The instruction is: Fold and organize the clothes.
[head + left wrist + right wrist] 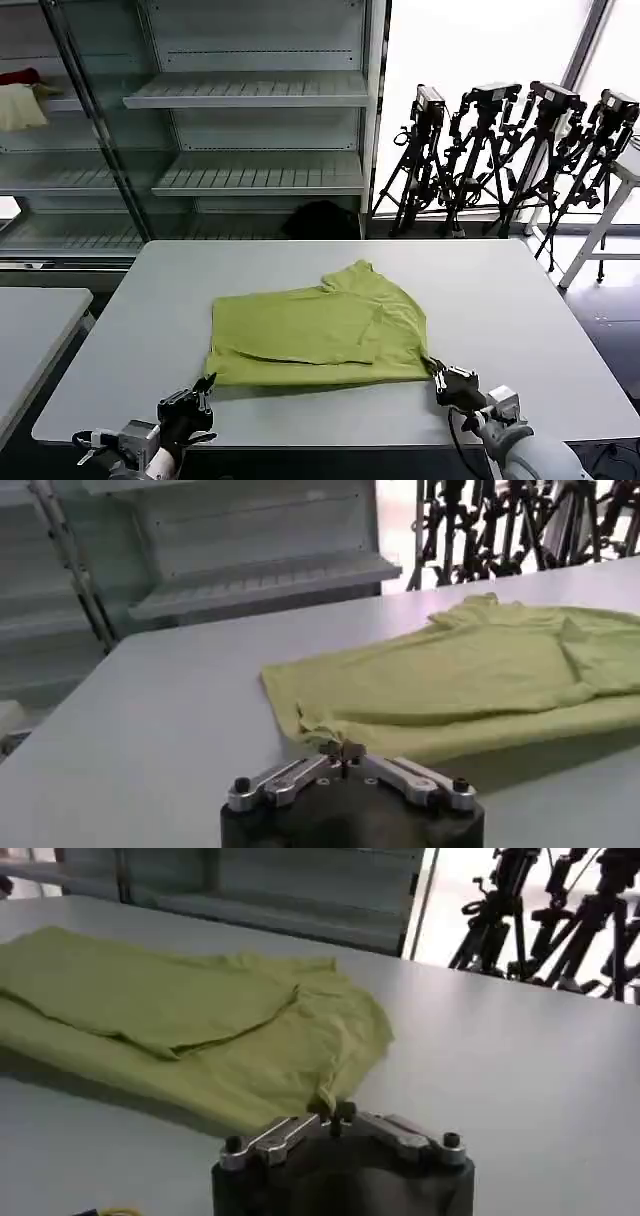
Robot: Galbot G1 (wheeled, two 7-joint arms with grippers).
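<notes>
The clothes are one lime-green T-shirt (320, 335), lying partly folded in the middle of the grey table (500, 300), with a sleeve toward the far right. My left gripper (207, 386) is at the shirt's near left corner, shut, with the hem corner pinched at its tips (343, 751). At the near right corner my right gripper (438, 378) is shut on a fold of the green fabric (332, 1116). The near edge of the T-shirt (480, 735) is raised a little and casts a shadow on the table.
Empty metal shelving (250, 95) stands behind the table. A row of black camera tripods (500, 150) is at the back right. A second grey table (30, 330) is at the left, and a cream-and-red cloth bundle (20, 100) lies on a far left shelf.
</notes>
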